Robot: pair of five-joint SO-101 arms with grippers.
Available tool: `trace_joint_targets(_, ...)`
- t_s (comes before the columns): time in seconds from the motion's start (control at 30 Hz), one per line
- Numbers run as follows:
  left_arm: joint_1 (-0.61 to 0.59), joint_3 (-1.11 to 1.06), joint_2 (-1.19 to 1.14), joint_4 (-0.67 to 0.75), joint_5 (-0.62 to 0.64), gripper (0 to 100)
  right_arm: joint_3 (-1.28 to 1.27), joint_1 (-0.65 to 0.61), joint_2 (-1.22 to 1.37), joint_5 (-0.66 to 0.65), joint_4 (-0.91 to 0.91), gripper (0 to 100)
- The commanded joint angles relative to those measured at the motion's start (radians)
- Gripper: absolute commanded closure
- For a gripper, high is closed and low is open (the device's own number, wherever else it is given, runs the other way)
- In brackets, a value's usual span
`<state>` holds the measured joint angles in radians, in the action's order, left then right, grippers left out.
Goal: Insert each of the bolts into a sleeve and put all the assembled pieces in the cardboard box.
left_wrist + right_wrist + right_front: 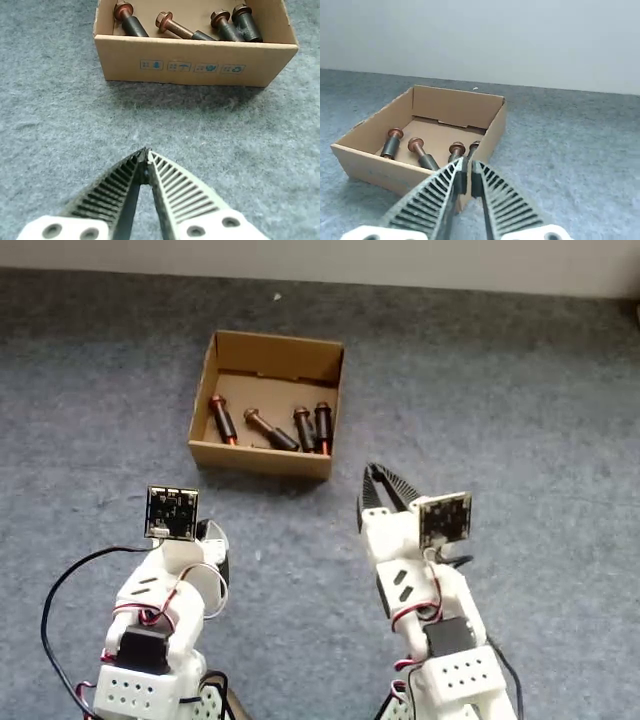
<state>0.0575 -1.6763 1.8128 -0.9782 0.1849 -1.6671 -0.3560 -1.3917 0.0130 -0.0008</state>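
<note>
A grey carpet (520,390) covers the whole work surface, and a white wall (520,40) rises behind its far edge. The cardboard box (262,458) sits toward the far edge, a little left of centre, with four bolt-and-sleeve pieces (304,428) lying on its floor.

My left claw (146,155) is closed on nothing, tips together, and points at the box's near wall. My right claw (465,167) is also closed and empty. It sits just off the box's near right corner, so I judge it the nearer arm for any reach inside.

The pieces lie ahead of both claws with their heads toward the box's far wall. Three run roughly from the near wall to the far wall. The slanted piece (270,430) lies diagonally, its sleeve end pointing toward the two pieces at the right wall.

The left wrist view shows me a length of bare shank between that piece's head and its sleeve, which the high view shows too. The high view gives me both arms' standing against the box. With all four pieces I can find already boxed, I judge the job at or near its end.
</note>
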Motion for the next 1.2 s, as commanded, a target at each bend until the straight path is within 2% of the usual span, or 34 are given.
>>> trace_joint_targets(0.0,-0.008,-0.019,0.008,-0.006,-0.003,99,-0.088,0.03,-0.214,-0.002,0.071,99.3)
trace_joint_targets(0.13,-0.007,-0.019,0.008,-0.006,-0.003,99,-0.131,0.038,-0.375,0.002,0.272,99.3)
trace_joint_targets(0.27,-0.005,-0.019,0.008,-0.006,-0.003,99,-0.131,0.042,-0.447,0.081,0.46,99.3)
trace_joint_targets(0.47,-0.005,-0.019,0.008,-0.006,-0.003,99,-0.139,0.042,-0.427,0.103,0.53,99.3)
trace_joint_targets(0.67,-0.005,-0.019,0.008,-0.006,-0.003,99,-0.131,0.044,-0.427,0.1,0.742,99.3)
trace_joint_targets(0.77,-0.005,-0.019,0.008,-0.006,-0.003,99,-0.131,0.084,-0.427,0.1,0.8,99.3)
trace_joint_targets(0.97,-0.005,-0.019,0.008,-0.006,-0.003,99,-0.139,0.231,-0.427,0.098,0.805,99.3)
trace_joint_targets(1.17,-0.005,-0.019,0.008,-0.006,-0.003,99,-0.136,0.239,-0.427,0.103,0.966,99.3)
